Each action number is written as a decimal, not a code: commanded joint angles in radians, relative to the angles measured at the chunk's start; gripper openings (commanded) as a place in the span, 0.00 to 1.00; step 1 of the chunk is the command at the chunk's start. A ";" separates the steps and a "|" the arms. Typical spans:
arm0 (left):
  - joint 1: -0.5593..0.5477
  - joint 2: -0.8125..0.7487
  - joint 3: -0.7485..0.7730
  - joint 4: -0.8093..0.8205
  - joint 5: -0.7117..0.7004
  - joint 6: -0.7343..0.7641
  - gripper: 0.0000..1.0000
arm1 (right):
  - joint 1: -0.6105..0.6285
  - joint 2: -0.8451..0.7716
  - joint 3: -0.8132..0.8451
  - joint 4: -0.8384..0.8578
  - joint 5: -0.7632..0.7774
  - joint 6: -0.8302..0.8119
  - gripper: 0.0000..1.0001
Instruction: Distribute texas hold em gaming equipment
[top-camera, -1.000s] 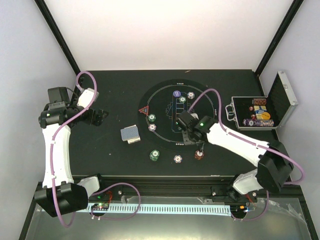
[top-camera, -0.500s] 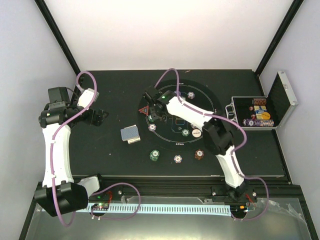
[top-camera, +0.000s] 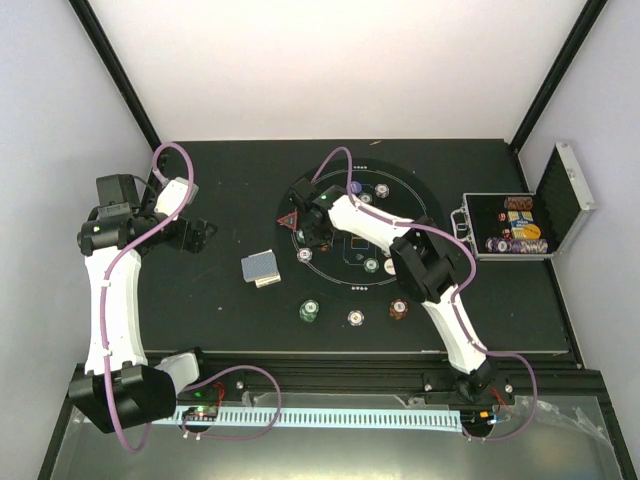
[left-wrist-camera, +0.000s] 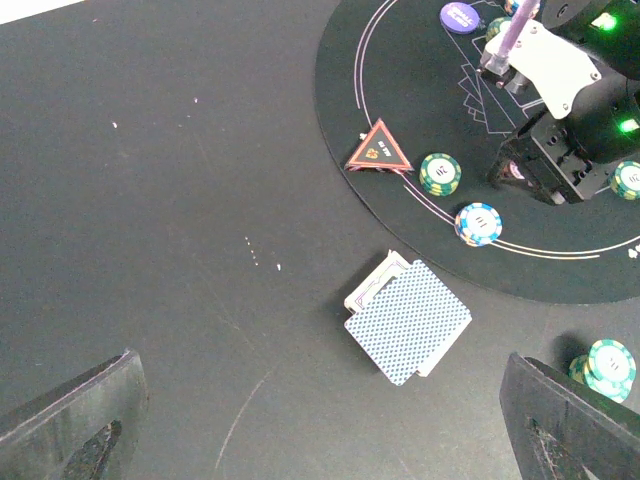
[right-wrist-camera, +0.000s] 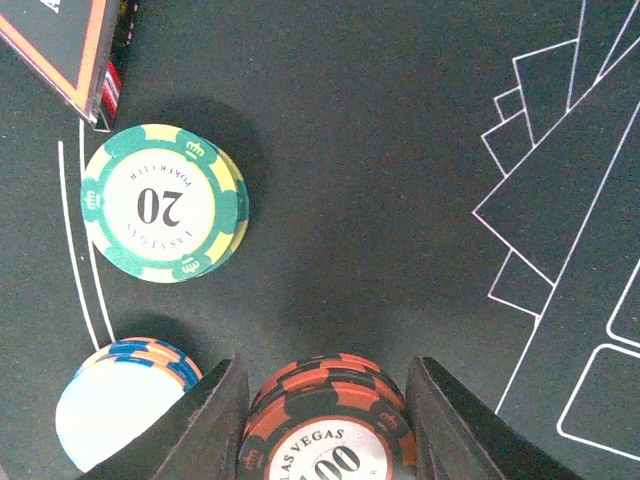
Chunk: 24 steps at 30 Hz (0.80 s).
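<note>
Overhead, the right gripper (top-camera: 312, 230) is seen low over the mat (top-camera: 330, 275), just beside the triangle (top-camera: 288, 221). The left gripper (top-camera: 204, 235) is spread wide, off the mat. From the left wrist, cards (left-wrist-camera: 407, 320) are seen on the table (left-wrist-camera: 150, 200). From the right wrist, a red stack (right-wrist-camera: 330, 425) is clamped between the fingers (right-wrist-camera: 215, 420), near a green chip (right-wrist-camera: 165, 203) and a white chip (right-wrist-camera: 115, 400).

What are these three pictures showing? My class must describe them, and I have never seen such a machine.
Two robot arms are bolted at the near edge of a table. One picture looks down from above; the other two come from a camera on each wrist. On the table lie a round mat, a card deck, a triangle marker and an open case. The left gripper is open and empty. The right gripper, over the mat, grips red chips, beside green chips and white chips.
</note>
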 joint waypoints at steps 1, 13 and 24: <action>0.008 0.005 0.031 -0.012 0.016 0.004 0.99 | -0.019 0.028 0.020 0.017 -0.025 -0.016 0.32; 0.007 0.008 0.028 -0.006 0.014 0.003 0.99 | -0.023 0.071 0.066 0.010 -0.050 -0.028 0.33; 0.008 0.005 0.027 -0.005 0.012 0.005 0.99 | -0.023 0.095 0.102 -0.005 -0.055 -0.032 0.38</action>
